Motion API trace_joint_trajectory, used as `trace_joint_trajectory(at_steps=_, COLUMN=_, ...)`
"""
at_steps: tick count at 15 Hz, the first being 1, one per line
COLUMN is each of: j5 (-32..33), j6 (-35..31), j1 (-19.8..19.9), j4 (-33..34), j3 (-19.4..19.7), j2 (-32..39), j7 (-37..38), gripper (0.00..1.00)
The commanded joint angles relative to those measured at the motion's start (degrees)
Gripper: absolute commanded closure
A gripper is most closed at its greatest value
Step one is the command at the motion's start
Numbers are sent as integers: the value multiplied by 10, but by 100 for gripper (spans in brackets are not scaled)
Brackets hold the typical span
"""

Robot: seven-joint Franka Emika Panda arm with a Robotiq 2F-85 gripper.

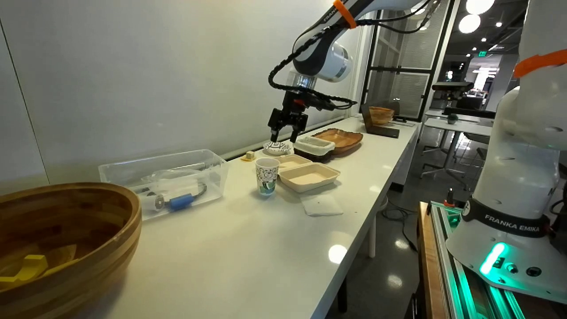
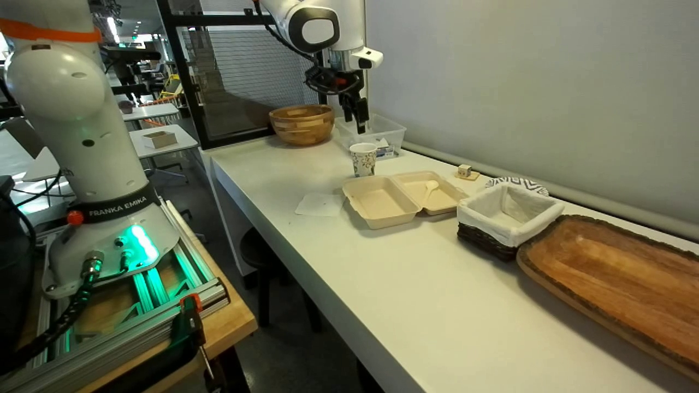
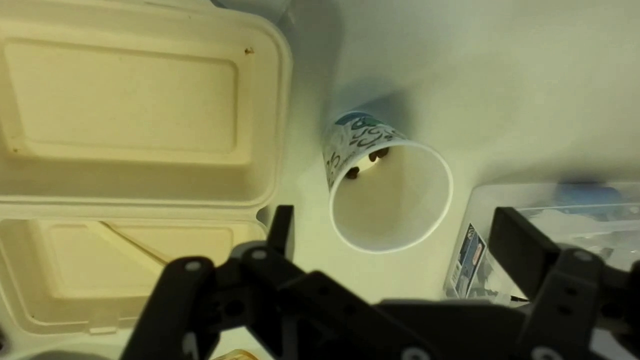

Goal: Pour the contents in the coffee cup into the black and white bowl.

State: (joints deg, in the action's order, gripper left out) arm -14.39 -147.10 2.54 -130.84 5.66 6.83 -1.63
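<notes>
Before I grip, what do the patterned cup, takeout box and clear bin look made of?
The patterned cup is probably smooth paper: thin, printed wall. The takeout box looks like matte molded fiber: beige, rounded corners. The clear bin seems glossy plastic: see-through walls.

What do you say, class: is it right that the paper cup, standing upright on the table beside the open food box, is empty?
Not quite: the paper cup isn't empty. The wrist view shows small brown pieces inside it. The rest holds: it stands upright on the table beside the open food box.
</notes>
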Motion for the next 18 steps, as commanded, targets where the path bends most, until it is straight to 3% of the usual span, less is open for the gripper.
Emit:
trace_joint_trajectory(at_steps=1, j5=3, j6=1, j1=10, j4=1, j3=-10, j2=2, j7=2, gripper=0)
trace_joint_trajectory(at_steps=4, j5=3, j6=-11, j1=10, j4=3, j3=-10, j2=4, j7=2, gripper=0)
trace_joint_trajectory(at_steps=11, j5=-25, j6=-56, j1=35, j4=37, j3=-22, j2=86, j7=-46, gripper=0)
trace_joint_trajectory(at_steps=12, j5=-30, j6=-64, j1=41, j4=44, j3=-27, j2=97, j7=-53, gripper=3)
trace_joint_trajectory(at_steps=13, j5=-40, j6=-69, j1=48, j4=49, j3=-36, j2=107, j7=-62, gripper=12)
trace_joint_trajectory(at_steps=14, j5=-46, j6=-77, j1=53, j4=55, j3=-44, j2=116, j7=-69, gripper=12)
trace_joint_trajectory(at_steps=15, j5=-53, j6=-78, j1=58, j4=62, j3=-51, j2=126, j7=-75, gripper=19)
trace_joint_trajectory(at_steps=17, j5=-57, j6=-81, j1=65, j4=72, j3=-62, j2=141, j7=-78, gripper=42)
trace_joint_trajectory(at_steps=18, j5=-55, j6=-81, j1=67, j4=76, j3=-66, j2=147, j7=-79, gripper=44)
